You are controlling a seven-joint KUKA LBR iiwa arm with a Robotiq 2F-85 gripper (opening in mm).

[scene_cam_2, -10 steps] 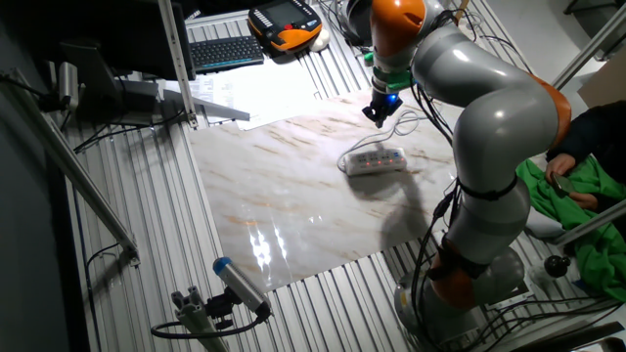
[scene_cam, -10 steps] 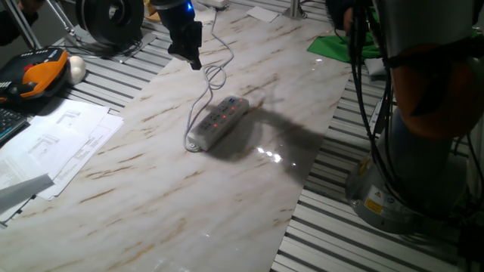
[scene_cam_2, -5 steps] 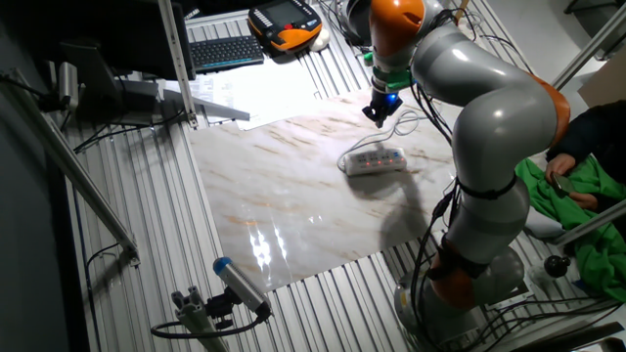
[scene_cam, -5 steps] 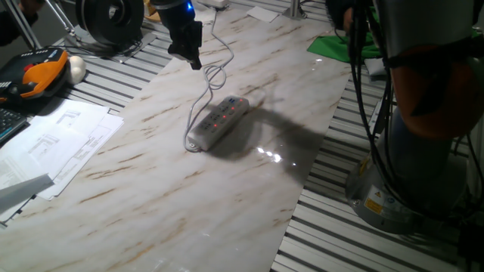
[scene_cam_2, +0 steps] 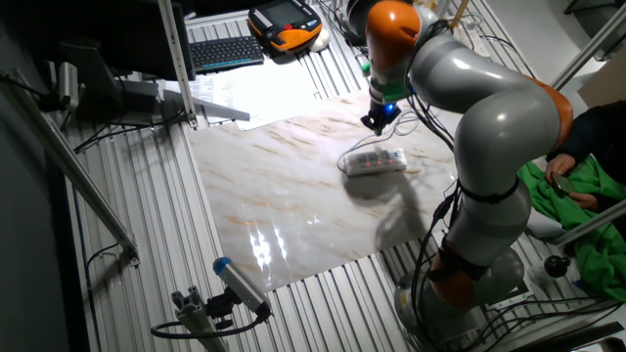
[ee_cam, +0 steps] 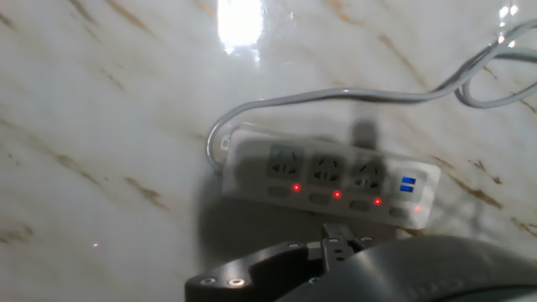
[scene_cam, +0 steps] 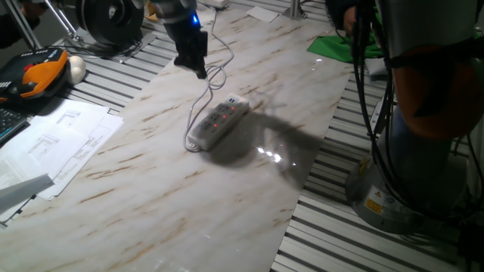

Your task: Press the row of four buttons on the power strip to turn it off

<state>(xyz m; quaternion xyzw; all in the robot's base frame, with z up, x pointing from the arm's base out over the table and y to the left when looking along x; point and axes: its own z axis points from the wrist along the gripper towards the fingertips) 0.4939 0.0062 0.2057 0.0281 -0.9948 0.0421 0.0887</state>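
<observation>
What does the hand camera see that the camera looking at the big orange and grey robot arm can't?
The hand view most clearly shows the sockets and blue ports on the power strip. Only the other fixed view shows the whole arm, the end effector above the strip, and a keyboard. Both show the marble table and white cord.

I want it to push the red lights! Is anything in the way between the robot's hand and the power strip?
Only the white cord loops there on the marble table, in one fixed view. Gripper hangs above, power strip below.
</observation>
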